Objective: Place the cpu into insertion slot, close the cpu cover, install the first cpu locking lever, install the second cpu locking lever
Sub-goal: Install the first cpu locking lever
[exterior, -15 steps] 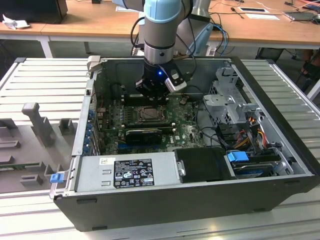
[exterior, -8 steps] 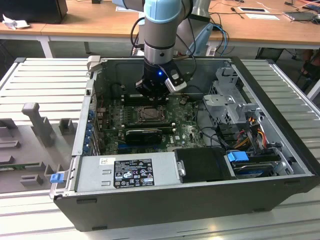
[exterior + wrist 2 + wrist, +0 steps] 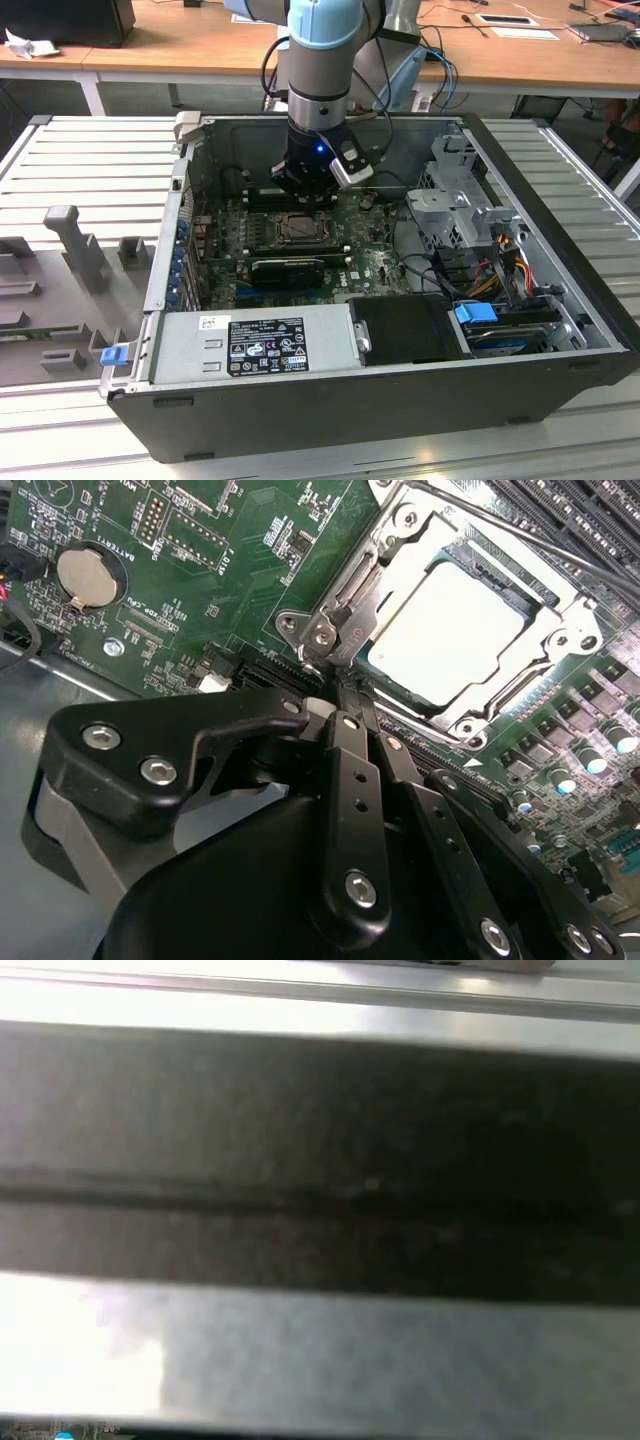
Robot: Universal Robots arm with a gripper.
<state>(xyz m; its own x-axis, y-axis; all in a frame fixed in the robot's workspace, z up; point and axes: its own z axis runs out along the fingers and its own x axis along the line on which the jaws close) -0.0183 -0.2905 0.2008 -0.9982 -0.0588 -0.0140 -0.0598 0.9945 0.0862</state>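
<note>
While the arm reaches down into the open computer case, the pincer hangs just above the green circuit board, its two slim black fingers pressed together with nothing between them, their tips next to the hinge corner of the insertion slot. In the second wrist view the cpu lies flat inside that slot, its pale silvery face showing through the window of the cpu cover, which lies down over it (a thin metal rod runs along the frame's far edge, though whether it is latched cannot be told). A round coin battery sits on the board well apart from the slot. In the exterior view the pincer is low over the slot, with a long black card just beside it and a labelled power supply at the near wall. The case rests on a ribbed metal bench
</note>
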